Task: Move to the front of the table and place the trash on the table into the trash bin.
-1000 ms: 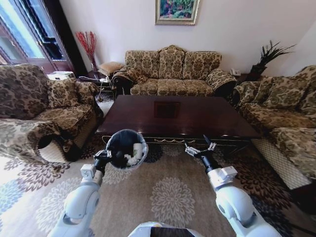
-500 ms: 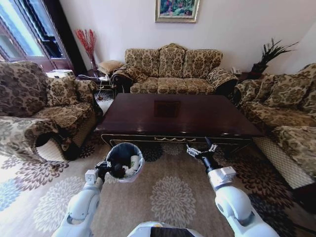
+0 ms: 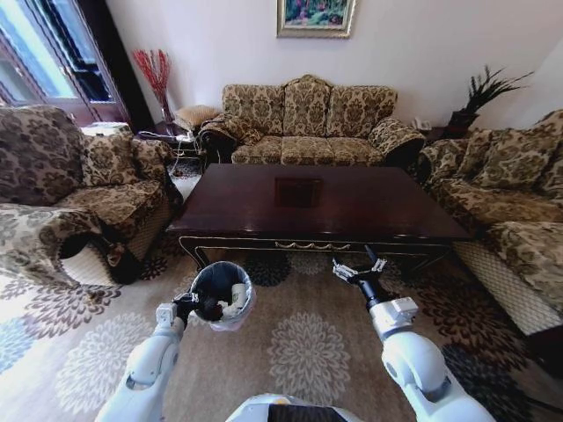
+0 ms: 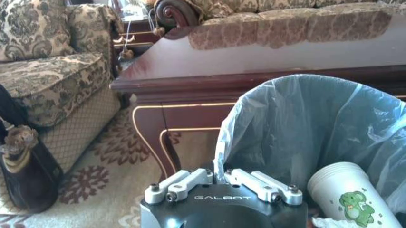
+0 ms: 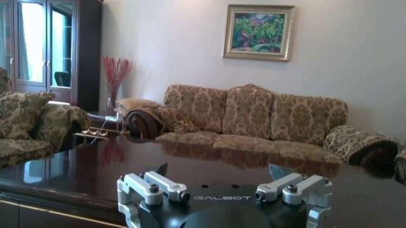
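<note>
My left gripper (image 3: 190,305) is shut on the left rim of the trash bin (image 3: 220,294), holding it just above the carpet in front of the table's left end. In the left wrist view the fingers (image 4: 190,179) pinch the grey liner of the trash bin (image 4: 317,123). Trash lies inside it: a white paper cup (image 4: 347,195) and white scraps (image 3: 237,299). The glossy dark table (image 3: 325,207) stands ahead with a bare top; the left wrist view shows its corner (image 4: 285,52). My right gripper (image 3: 359,268) hovers open before the table's front edge, and the right wrist view shows it (image 5: 219,170) holding nothing.
Patterned sofas flank the table: one on the left (image 3: 79,193), one behind (image 3: 303,123), one on the right (image 3: 510,202). The left sofa's arm has a dark wooden front. Flowered carpet (image 3: 308,352) spreads between me and the table.
My left arm has brought the trash bin lower and nearer to me. The right gripper has stayed open in about the same place. The whole view has shifted slightly.
</note>
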